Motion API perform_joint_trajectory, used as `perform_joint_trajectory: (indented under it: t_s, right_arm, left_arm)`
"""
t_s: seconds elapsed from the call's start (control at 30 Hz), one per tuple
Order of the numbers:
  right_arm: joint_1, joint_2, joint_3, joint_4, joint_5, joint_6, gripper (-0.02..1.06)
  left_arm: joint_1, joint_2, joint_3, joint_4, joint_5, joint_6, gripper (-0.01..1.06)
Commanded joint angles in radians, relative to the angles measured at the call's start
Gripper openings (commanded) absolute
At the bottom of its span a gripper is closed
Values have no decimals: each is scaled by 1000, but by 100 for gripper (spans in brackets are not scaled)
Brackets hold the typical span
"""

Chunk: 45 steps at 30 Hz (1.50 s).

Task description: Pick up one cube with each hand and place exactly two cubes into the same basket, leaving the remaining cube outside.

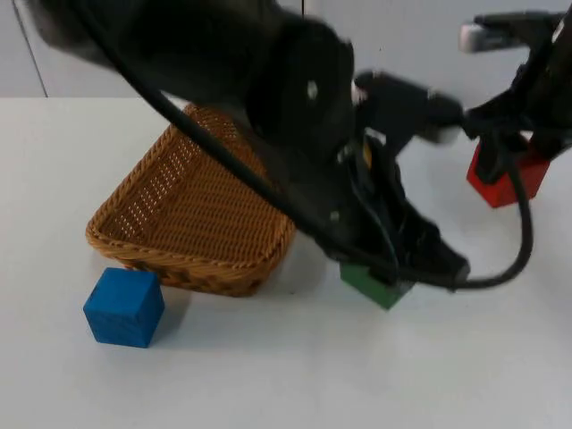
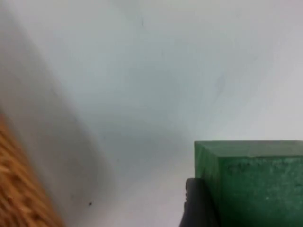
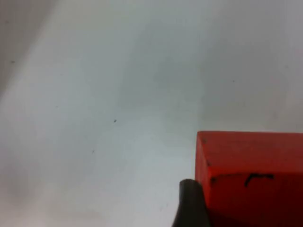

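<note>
White table [image 1: 295, 375], left tool [image 1: 386, 284] clamping green cube [image 1: 375, 286] beside basket [image 1: 192, 210], right tool [image 1: 505, 174] clamping red cube [image 1: 506, 183].

Woven wicker basket [image 1: 192, 210], matt cubes

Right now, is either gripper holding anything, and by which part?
Left gripper holds the green cube by its side faces; a finger presses one side. Right gripper holds the red cube the same way.

A lab bench: bare white table [image 1: 295, 375], grey partition wall [image 1: 107, 54].
</note>
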Motion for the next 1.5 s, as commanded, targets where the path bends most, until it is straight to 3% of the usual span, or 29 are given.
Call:
perform_joint_trajectory:
  t_s: [0.0, 0.37, 1.17, 1.47]
  right_arm:
    - [7, -74, -7, -4, 46, -5, 0]
    - [7, -211, -7, -4, 64, -5, 0]
    - [7, -210, -7, 29, 64, -5, 0]
    - [7, -210, -7, 64, 7, -5, 0]
  left_arm:
    - [-5, -87, -5, 8, 49, -5, 0]
    - [-5, -195, -3, 8, 139, -5, 0]
    - [-5, -205, -3, 11, 146, -8, 0]
    - [7, -205, -3, 114, 161, -8, 0]
